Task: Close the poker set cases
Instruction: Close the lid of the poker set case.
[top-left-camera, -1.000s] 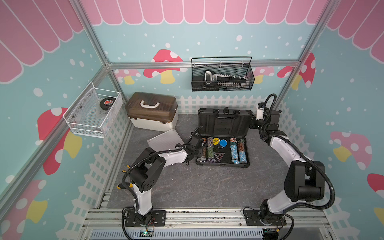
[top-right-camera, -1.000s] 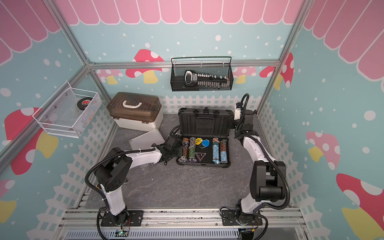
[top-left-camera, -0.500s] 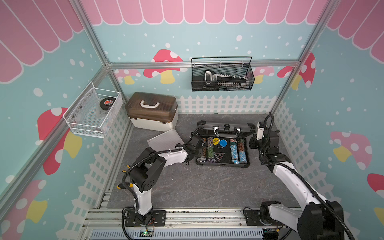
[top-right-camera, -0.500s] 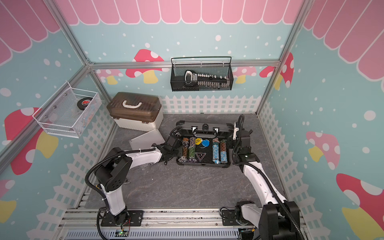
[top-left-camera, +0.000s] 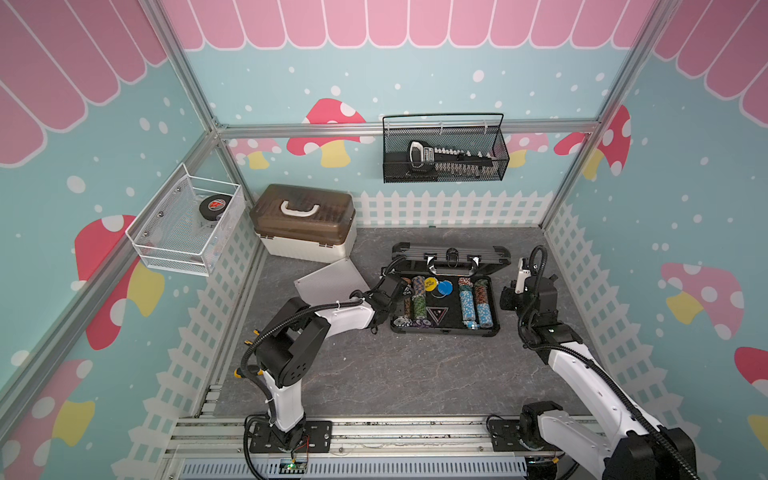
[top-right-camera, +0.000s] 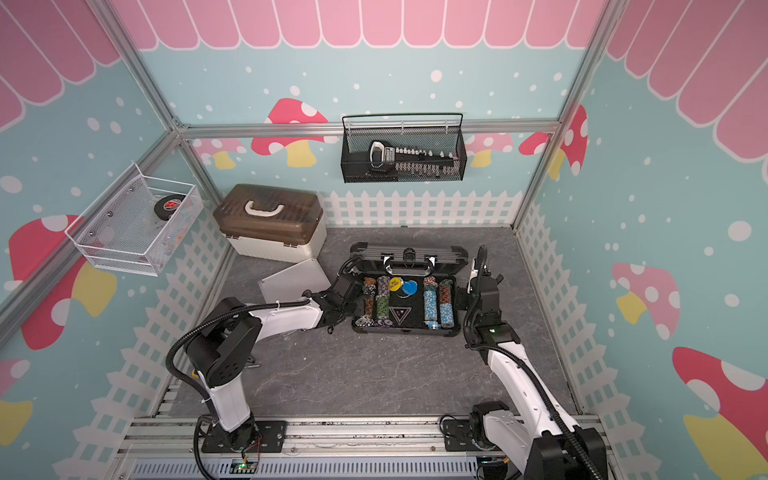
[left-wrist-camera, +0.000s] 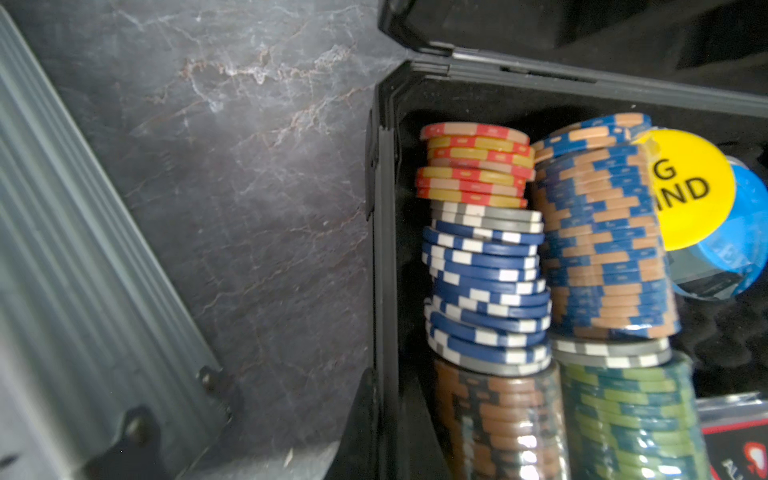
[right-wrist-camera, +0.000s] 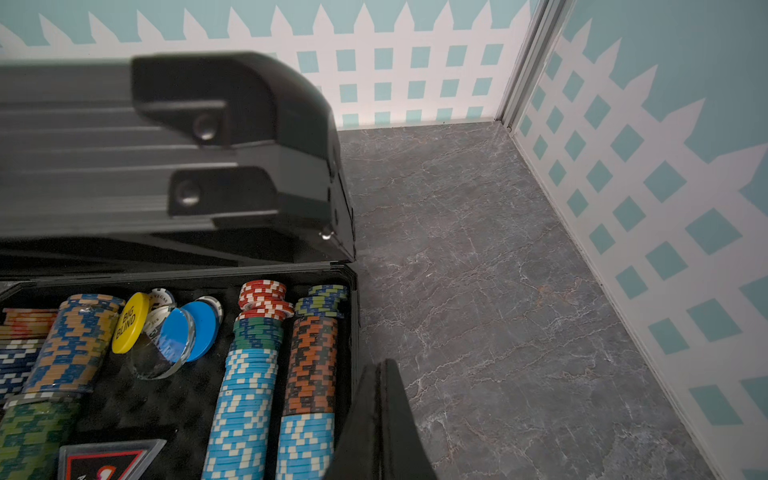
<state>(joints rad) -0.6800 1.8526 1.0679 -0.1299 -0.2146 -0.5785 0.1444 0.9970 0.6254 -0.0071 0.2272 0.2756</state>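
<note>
Big dark-grey case (top-left-camera: 444, 331) sits mid-floor, lid (top-left-camera: 415, 252) tipped partway down, with the chips (top-left-camera: 467, 303) showing under it. Silver case (top-left-camera: 328, 280) lies flat and shut just in front of the white box (top-left-camera: 307, 245), one corner hidden behind the left arm. Left gripper (top-left-camera: 397, 291) at the dark case's left edge is mostly a dark blur, pinched closed, the case's rim held in it. Right gripper (right-wrist-camera: 384, 374) is beside the right edge, fingers pressed together, empty.
</note>
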